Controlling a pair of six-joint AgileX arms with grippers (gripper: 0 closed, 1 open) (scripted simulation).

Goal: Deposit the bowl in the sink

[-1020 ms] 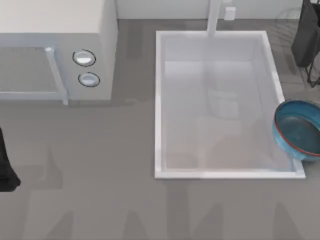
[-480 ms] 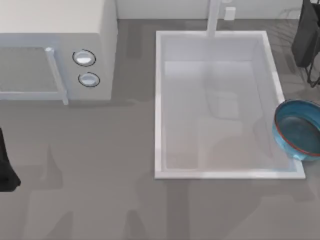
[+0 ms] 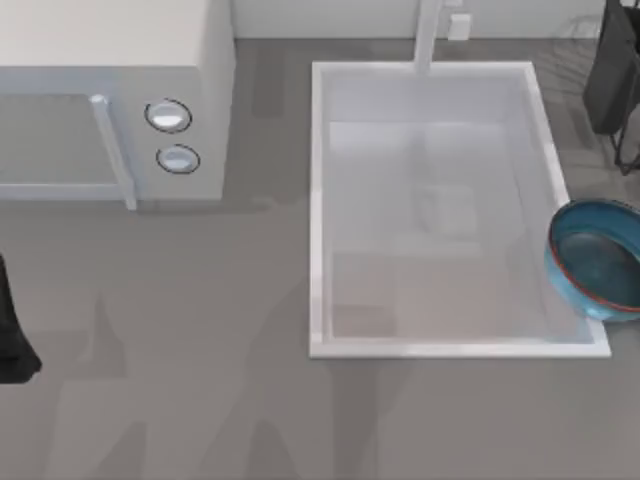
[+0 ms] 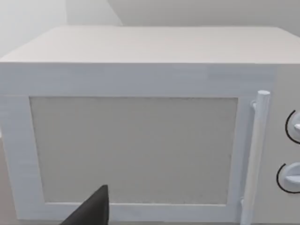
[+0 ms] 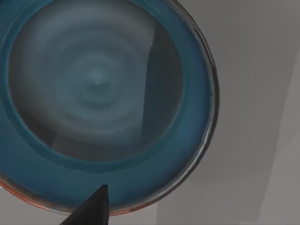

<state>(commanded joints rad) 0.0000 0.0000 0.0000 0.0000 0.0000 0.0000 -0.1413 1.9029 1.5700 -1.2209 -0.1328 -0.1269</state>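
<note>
The blue bowl [image 3: 598, 260] with its reddish-brown rim stands upright at the table's right edge, against the outside of the sink's right rim. The right wrist view looks straight down into the bowl [image 5: 98, 89], and a dark part of my right gripper [image 5: 91, 211] shows over its near rim. A dark object stands at the back right corner, behind the bowl. The white sink [image 3: 318, 200] fills the middle of the table, with nothing on its pale floor and the faucet post [image 3: 428, 35] at its back. My left arm [image 3: 10, 330] is parked at the left edge.
A white microwave [image 3: 110, 60] with two round knobs [image 3: 170, 116] and a bar handle stands at the back left. The left wrist view faces the microwave's door [image 4: 133, 150]. Bare grey table lies in front of the microwave and the sink.
</note>
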